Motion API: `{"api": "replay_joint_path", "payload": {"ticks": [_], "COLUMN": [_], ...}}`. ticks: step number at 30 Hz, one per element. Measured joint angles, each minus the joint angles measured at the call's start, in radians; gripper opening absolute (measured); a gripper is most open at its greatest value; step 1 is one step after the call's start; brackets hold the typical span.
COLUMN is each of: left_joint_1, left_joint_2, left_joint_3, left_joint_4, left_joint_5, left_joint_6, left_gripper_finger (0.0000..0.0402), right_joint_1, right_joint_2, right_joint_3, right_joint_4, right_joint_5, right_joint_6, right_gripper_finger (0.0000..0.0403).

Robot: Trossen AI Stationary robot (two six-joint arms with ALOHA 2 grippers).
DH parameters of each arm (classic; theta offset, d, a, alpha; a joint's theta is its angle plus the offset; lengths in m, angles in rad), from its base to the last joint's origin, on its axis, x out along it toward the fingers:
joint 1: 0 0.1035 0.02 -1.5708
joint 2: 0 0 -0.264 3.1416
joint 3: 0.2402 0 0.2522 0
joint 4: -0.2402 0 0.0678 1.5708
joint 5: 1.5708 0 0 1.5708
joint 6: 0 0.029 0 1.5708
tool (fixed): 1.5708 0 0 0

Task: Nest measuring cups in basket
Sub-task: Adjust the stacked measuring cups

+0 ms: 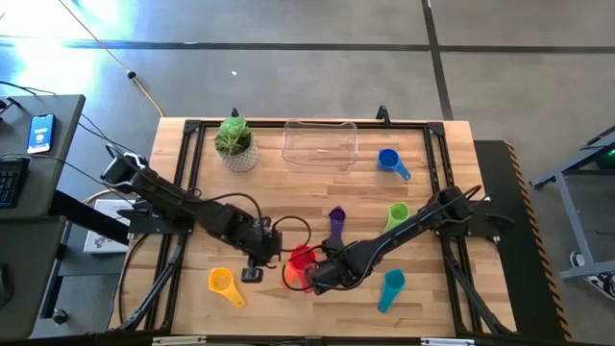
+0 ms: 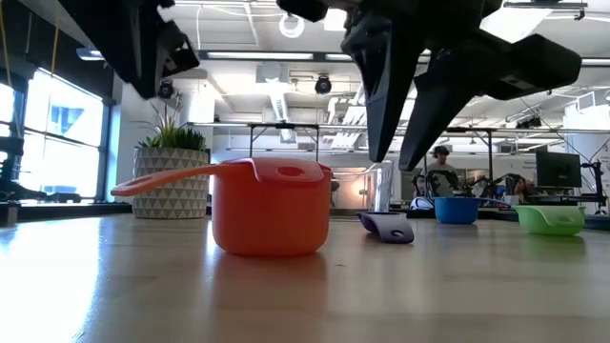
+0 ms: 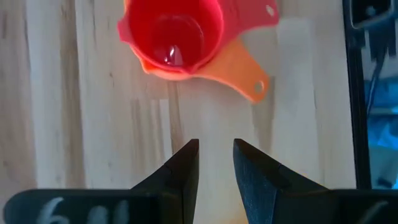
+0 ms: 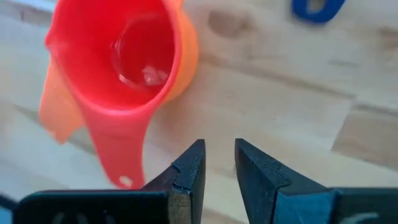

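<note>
Lower centre of the overhead frame: the red cup [image 1: 301, 259] sits nested inside the orange cup [image 1: 291, 276] on the wooden table [image 1: 307, 192], the first pair stacked, apparently as a start on the full set. Both wrist views show red seated snugly within orange, the two handles splayed in different directions. The left gripper [image 3: 215, 163] hovers just beside the stack with its fingers open, pinching nothing. The right gripper [image 4: 219, 163] hangs close on the other side, likewise open and empty.

The clear basket [image 1: 320, 142] stands at the upper centre, well apart from the stack, and seems to hold nothing, though its see-through walls make that hard to confirm. A potted plant [image 1: 235, 142] sits to its left. The other cups lie scattered singly: blue [image 1: 390, 161] right of the basket, green [image 1: 397, 214] and purple [image 1: 336, 222] mid-frame, teal [image 1: 390, 288] lower right, yellow [image 1: 224, 284] lower left. The table-level view shows the stack upright, handle jutting left.
</note>
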Motion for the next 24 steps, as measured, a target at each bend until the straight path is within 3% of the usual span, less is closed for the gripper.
{"api": "replay_joint_path", "payload": {"ticks": [7, 24], "left_joint_1": [-0.032, -0.063], "left_joint_2": [0.108, 0.272], "left_joint_3": [-0.002, -0.002], "left_joint_4": [0.028, 0.166], "left_joint_5": [0.000, -0.004], "left_joint_6": [-0.085, -0.084], "left_gripper_finger": [0.0090, 0.0090], "right_joint_1": [0.032, 0.071], "right_joint_2": [0.000, 0.031], "right_joint_3": [0.000, -0.011], "right_joint_4": [0.064, 0.103], "right_joint_5": [0.029, 0.154], "right_joint_6": [0.001, 0.074], "right_gripper_finger": [0.0078, 0.0078]}}
